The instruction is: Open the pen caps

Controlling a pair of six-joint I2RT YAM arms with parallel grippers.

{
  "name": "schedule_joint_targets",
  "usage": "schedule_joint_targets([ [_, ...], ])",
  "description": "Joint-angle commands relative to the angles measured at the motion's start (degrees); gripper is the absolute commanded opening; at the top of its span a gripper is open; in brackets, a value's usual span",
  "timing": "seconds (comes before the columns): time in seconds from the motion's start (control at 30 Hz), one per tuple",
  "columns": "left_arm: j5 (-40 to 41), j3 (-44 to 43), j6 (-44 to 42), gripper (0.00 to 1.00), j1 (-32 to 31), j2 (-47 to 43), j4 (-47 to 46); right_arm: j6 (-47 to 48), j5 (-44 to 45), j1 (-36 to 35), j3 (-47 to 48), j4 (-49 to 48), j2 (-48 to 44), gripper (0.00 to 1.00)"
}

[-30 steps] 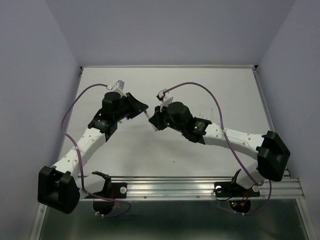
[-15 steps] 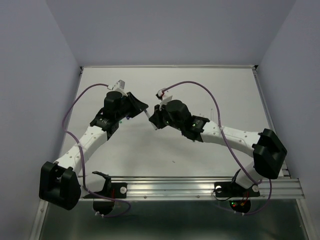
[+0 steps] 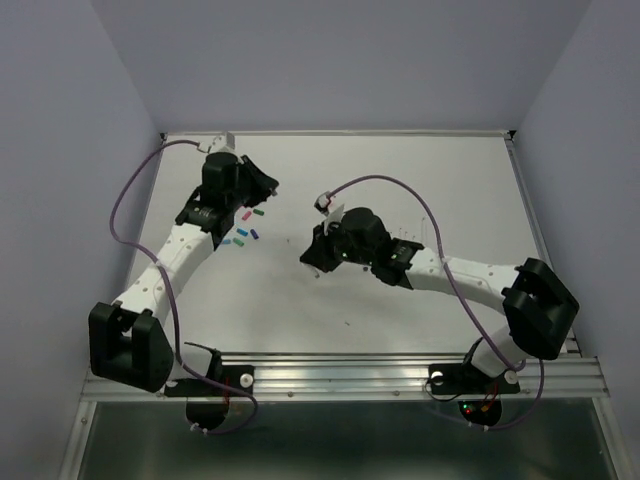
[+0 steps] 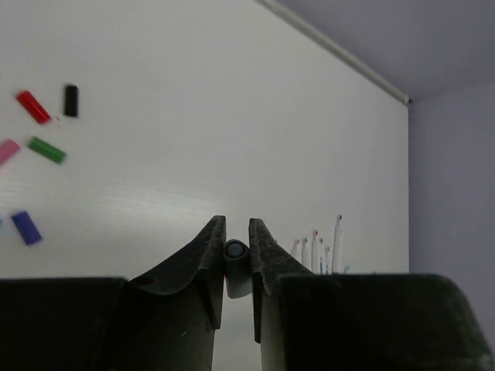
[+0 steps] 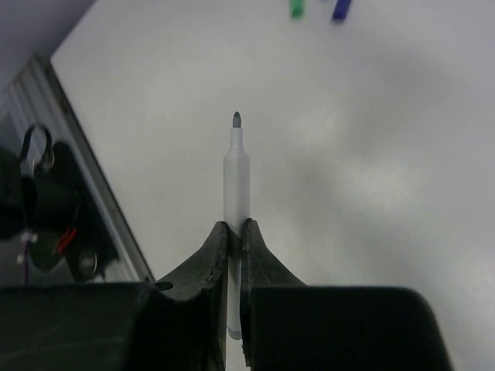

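Left hand (image 4: pixel 237 249) pinches prob. a cap (image 4: pixel 236 270), right hand (image 5: pixel 236 232) grips the bare pen (image 5: pixel 237 174); several caps (image 4: pixel 46 149) lie on desk (image 3: pixel 400 170), no capped pens seen.

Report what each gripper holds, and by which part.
Left gripper pinches a pen cap across its sides. Right gripper clamps an uncapped white pen by its barrel, tip free.

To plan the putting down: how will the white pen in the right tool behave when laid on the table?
It would probably roll: the pen is a smooth round barrel and the table looks flat. It seems stiff, standing straight out of the right tool without sagging. Likely light: a pinch holds it.
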State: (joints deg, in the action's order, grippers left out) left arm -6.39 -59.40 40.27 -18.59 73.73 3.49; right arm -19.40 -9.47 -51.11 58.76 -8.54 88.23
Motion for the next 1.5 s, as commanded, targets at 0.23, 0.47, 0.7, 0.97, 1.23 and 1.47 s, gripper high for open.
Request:
schedule_joint_targets([
  [0.23,1.21,-12.15,-3.97,0.00,9.54,5.72,-5.07,-3.71,-7.25,-4.35,-11.82,2.47,-10.44,0.01],
  [0.47,2.25,-3.99,-4.85,0.00,9.54,7.03,0.63,-6.35,20.36,-1.11,-9.19,14.68,-10.71,0.01],
  [0.7,8.50,4.29,-4.94,0.00,7.96,9.14,3.45,-10.74,31.43,4.09,-7.00,17.58,-4.30,0.01],
  [0.97,14.39,3.15,-5.03,0.11,4.53,14.76,7.41,-12.24,31.18,6.20,-0.67,17.59,6.16,0.01],
  [1.23,14.66,3.59,-4.24,0.31,2.86,19.07,7.76,-14.00,32.33,6.73,0.30,17.59,10.12,0.06],
  [1.47,14.57,3.24,-4.24,0.57,2.24,16.54,8.29,-14.79,32.85,6.73,1.00,18.90,10.30,0.30],
])
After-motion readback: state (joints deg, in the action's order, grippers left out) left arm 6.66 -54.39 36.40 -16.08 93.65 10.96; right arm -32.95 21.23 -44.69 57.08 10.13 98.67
